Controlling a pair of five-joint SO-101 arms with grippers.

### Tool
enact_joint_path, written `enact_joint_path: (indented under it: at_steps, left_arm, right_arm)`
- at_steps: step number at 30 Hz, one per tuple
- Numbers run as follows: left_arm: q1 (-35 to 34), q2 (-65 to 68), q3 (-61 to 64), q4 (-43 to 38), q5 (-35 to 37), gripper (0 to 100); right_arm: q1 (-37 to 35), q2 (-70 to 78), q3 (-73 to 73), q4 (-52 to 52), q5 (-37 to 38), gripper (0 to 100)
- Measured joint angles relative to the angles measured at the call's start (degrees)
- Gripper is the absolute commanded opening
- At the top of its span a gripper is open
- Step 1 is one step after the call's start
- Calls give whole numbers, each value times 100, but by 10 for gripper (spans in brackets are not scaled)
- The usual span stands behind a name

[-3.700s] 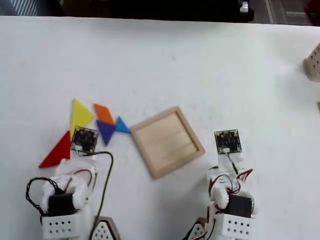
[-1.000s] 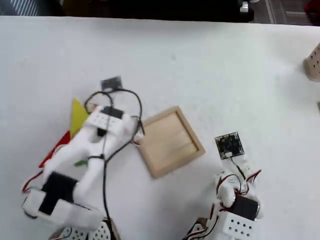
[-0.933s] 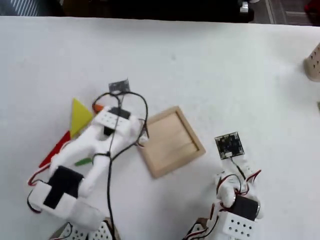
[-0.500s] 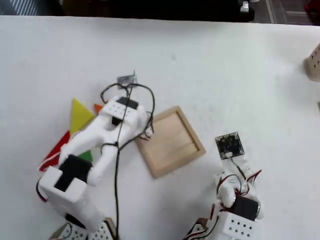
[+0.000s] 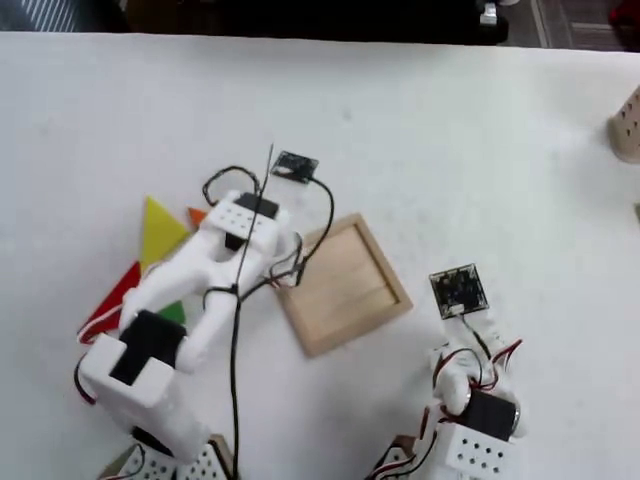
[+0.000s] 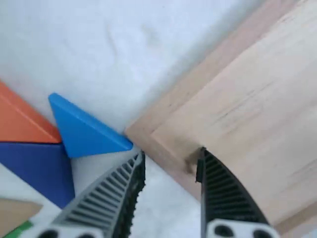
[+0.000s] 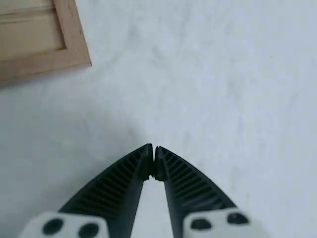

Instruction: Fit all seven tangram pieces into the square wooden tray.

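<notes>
High view: noted square wooden tray (image 5: 340,285) mid-surface (image 5: 450,130), left arm (image 5: 205,270) stretched to its corner; yellow triangle (image 5: 160,230), red triangle (image 5: 108,300) and green piece (image 5: 172,312) lying outside the tray beside that arm.
Left wrist view: found left pincer (image 6: 168,166) open, astride the tray rim at the corner; blue triangle (image 6: 84,131) just beside it.
Right wrist view: found right pincer (image 7: 152,161) closed on nothing, above bare surface.

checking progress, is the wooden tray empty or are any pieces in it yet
Empty: the wooden tray shows only bare wood inside, and the blue triangle lies outside its corner.
</notes>
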Motion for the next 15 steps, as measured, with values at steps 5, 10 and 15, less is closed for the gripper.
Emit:
enact_joint_path:
  at_steps: [5,10,15]
  left_arm:
    - [0,-9,18,0,316,192]
    - [9,-624,756,-404,932,192]
    - [88,-1987,2215,-1029,1477,192]
  right_arm:
    - [0,0,0,0,0,18]
    - [0,0,0,0,0,18]
    - [0,0,0,0,0,18]
